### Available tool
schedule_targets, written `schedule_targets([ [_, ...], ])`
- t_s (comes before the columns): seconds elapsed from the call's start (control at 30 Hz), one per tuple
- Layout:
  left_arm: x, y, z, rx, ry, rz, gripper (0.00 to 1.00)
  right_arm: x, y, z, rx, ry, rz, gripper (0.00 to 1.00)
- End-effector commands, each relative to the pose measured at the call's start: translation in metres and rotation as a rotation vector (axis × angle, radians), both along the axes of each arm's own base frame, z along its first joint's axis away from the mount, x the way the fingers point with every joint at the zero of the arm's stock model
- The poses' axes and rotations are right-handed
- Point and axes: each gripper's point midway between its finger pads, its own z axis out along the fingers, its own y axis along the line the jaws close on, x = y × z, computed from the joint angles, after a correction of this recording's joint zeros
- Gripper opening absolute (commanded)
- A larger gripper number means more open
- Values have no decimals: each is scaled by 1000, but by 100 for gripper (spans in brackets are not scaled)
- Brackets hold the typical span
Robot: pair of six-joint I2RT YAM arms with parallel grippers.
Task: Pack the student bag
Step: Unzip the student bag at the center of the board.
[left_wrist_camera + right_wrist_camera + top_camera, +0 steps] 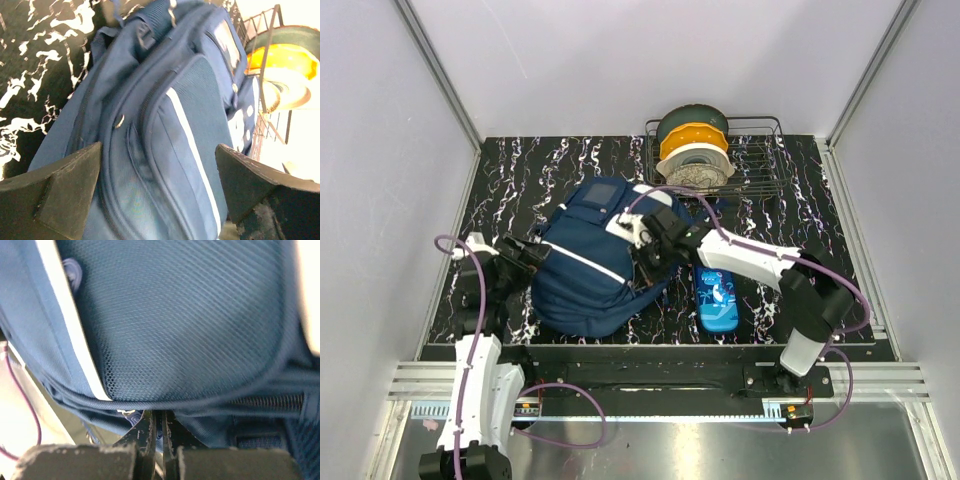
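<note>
My left hand (pixel 527 262) sits at the 9 o'clock side of the student bag (pixel 588 270), a large navy blue fabric backpack with a thin white stripe. The bag lies slumped on the black, white-veined bench (pixel 520 180), a little toward 9 o'clock from the bench's middle. This hand is spread wide. In the left wrist view its two dark fingers (pixel 55 195) stand far apart at the lower corners with the bag's striped front panel between and beyond them. I cannot tell whether either finger touches the cloth.

My right hand (pixel 650 252) is at the bag's 3 o'clock side, and from above its tips are lost among the folds. In the right wrist view the fingers (pixel 146 432) are pressed together, pointing up at a seam under a navy mesh panel. A sliver of blue shows in the slit between them, but I cannot tell whether cloth or a zip tab is nipped there. A small pale tab just beside the tips is too small to identify, and the right edge of that view is blurred.

A small bright-blue patterned pencil case (pixel 717 300) lies at 4 o'clock from the bag, partly crossed by my right forearm. At 1 o'clock stands a black wire rack (pixel 767 182) holding four dishes on edge, dark green (pixel 692 116), orange (pixel 695 137), white and patterned grey-beige, each half hidden by the next.
</note>
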Motion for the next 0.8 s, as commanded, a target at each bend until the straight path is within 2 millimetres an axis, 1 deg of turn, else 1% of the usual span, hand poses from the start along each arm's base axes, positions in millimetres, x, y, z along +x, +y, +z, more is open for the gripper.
schedule_targets([
  [0.0, -2, -14, 59, 85, -111, -135, 99, 94, 8, 40, 130, -140, -271, 0],
  [0.03, -3, -13, 72, 105, -128, -144, 99, 96, 10, 42, 137, -140, -268, 0],
  [0.07, -3, -14, 78, 122, -140, -160, 99, 97, 12, 42, 141, -132, -266, 0],
  [0.1, -4, -16, 81, 144, -145, -190, 99, 93, 20, 50, 177, -109, -233, 0],
  [0.13, -4, -18, 94, 161, -170, -213, 99, 89, 24, 52, 192, -89, -220, 0],
  [0.17, -6, -22, 98, 171, -184, -248, 99, 87, 27, 50, 196, -67, -212, 0],
  [0.2, -8, -27, 99, 190, -192, -294, 99, 77, 32, 53, 217, -39, -175, 0],
  [0.23, -9, -29, 105, 200, -204, -312, 99, 71, 35, 51, 217, -29, -162, 0],
  [0.3, -14, -34, 109, 208, -222, -351, 99, 58, 37, 48, 205, -26, -128, 2],
  [0.33, -16, -36, 107, 202, -217, -360, 99, 42, 45, 48, 202, -38, -72, 3],
  [0.4, -20, -37, 104, 192, -213, -358, 99, 30, 47, 48, 182, -63, -53, 4],
  [0.43, -21, -37, 101, 188, -210, -353, 99, 20, 50, 48, 176, -64, -40, 4],
  [0.47, -22, -37, 100, 177, -206, -349, 99, 17, 51, 51, 175, -71, -45, 4],
  [0.5, -23, -37, 98, 174, -209, -343, 99, 18, 49, 48, 160, -80, -68, 4],
  [0.57, -25, -39, 97, 160, -208, -342, 99, 16, 47, 51, 154, -81, -98, 4],
  [0.63, -25, -38, 94, 159, -202, -341, 99, 19, 41, 46, 133, -94, -153, 3],
  [0.67, -25, -38, 94, 163, -203, -343, 99, 24, 43, 58, 179, -122, -185, 3],
  [0.7, -24, -38, 96, 164, -204, -342, 99, 22, 38, 50, 178, -119, -207, 3],
  [0.73, -25, -38, 97, 167, -200, -343, 99, 21, 38, 54, 203, -116, -222, 3],
  [0.77, -25, -38, 98, 172, -203, -344, 99, 22, 40, 67, 243, -138, -234, 3],
])
